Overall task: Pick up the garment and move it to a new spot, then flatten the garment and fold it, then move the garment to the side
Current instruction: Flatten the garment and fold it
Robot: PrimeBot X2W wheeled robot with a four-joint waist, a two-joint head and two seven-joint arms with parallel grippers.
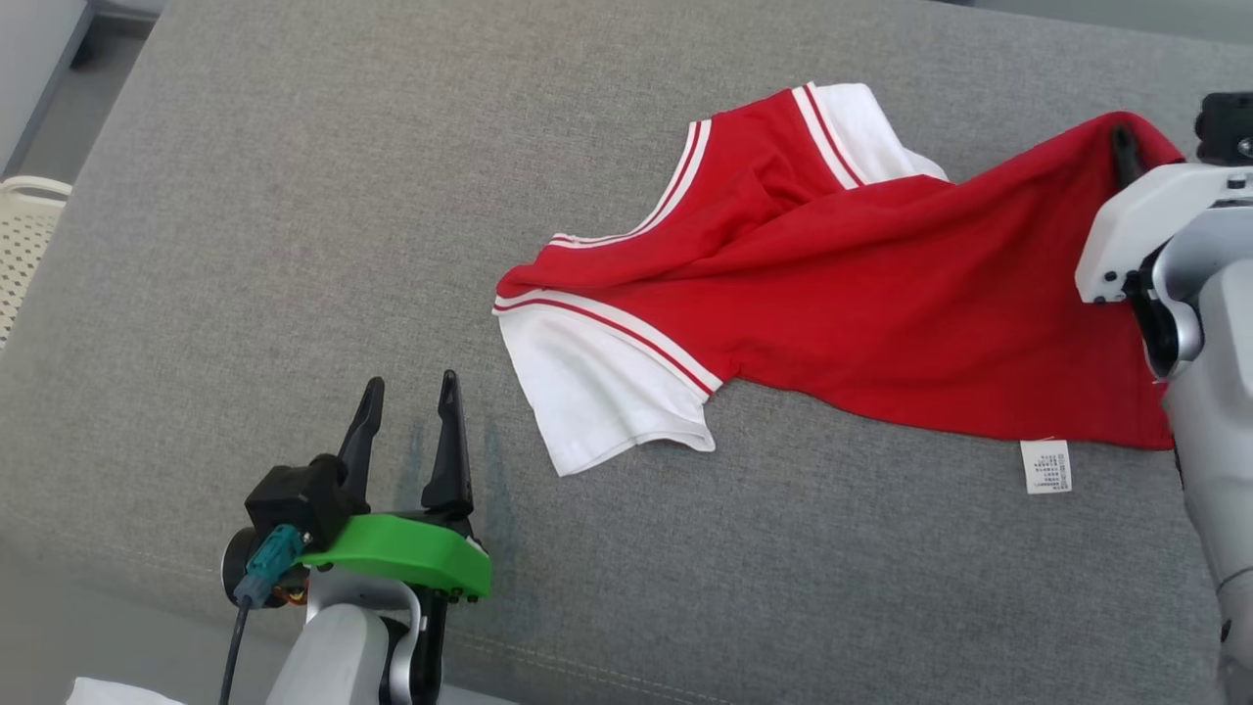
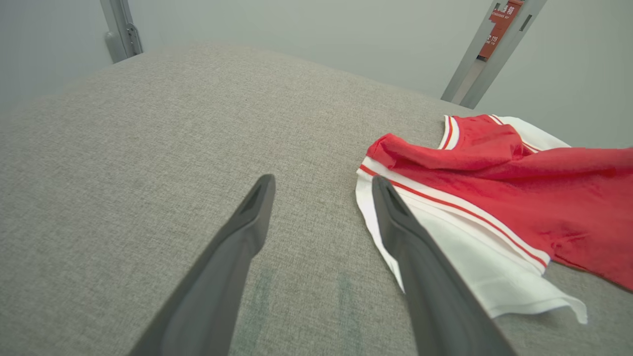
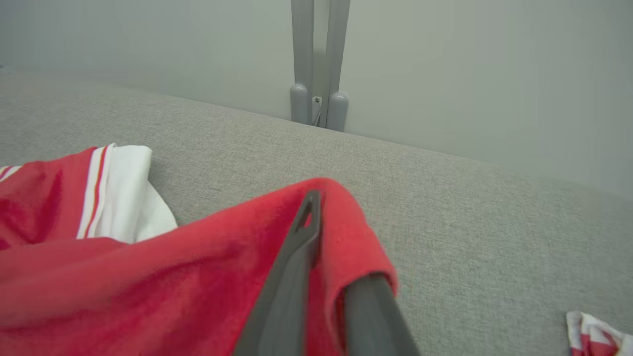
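The red garment, a shirt with white sleeves and striped trim, lay spread but rumpled across the grey fabric-covered bench, towards the robot's right. Its body ran in long creases from the neckline over to the far right corner of the hem. One white sleeve lay flat on the near side, and the other white sleeve stuck out on the far side. A small white care label poked out from the near hem onto the bench.

The right gripper was at that far right corner of the hem. Its two dark fingers stood almost closed with the red cloth caught between them. One finger lay on top of the fabric, and the hem was draped over the other so that its tip was hidden. The cloth rose a little off the bench there.

The left gripper hung just above the bare bench near the robot's left. Its fingers were spread wide and held nothing. From its wrist camera one finger overlapped the edge of the near sleeve, but I couldn't tell whether it touched. A pale perforated basket stood beyond the left edge of the bench.
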